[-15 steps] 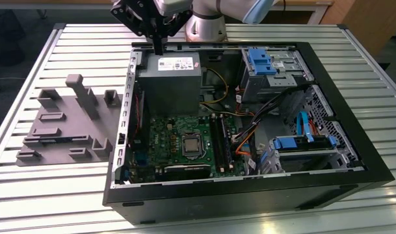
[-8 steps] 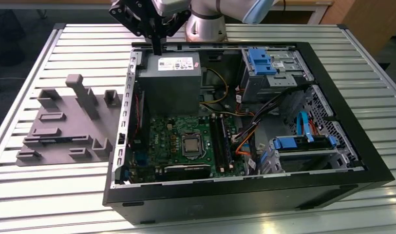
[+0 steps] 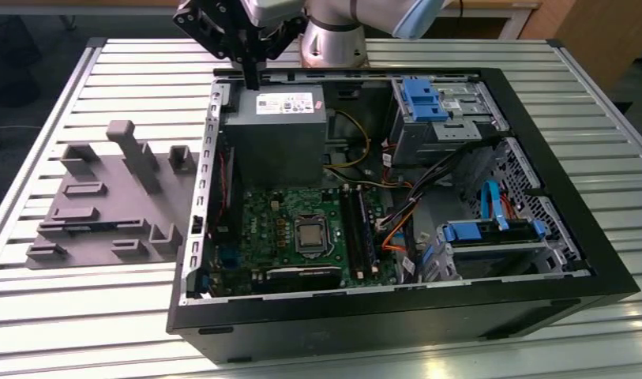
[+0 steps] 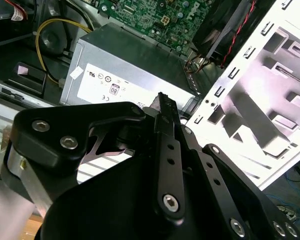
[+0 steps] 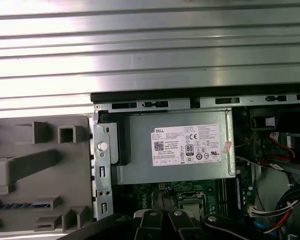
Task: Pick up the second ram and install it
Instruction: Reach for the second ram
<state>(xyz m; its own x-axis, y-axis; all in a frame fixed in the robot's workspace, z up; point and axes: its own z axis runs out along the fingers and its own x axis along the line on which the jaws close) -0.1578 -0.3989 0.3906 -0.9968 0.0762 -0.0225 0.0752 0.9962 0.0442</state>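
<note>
Claw (image 3: 252, 79) near power supply (image 3: 273, 134); second ram (image 5: 20, 205) half-hidden in fixture (image 5: 65, 170).

Light falls from overhead, bright and fairly even. In the exterior view I see the desk (image 3: 99, 79) slats shining pale at 9 o'clock from the computer case (image 3: 405, 324), whose inside lies in dim shadow. The same slats glare almost white in the first wrist view. In the second wrist view the grey fixture (image 4: 270, 95) is washed out, and the hand (image 4: 164, 100) reads as a dark mass with little detail.
</note>
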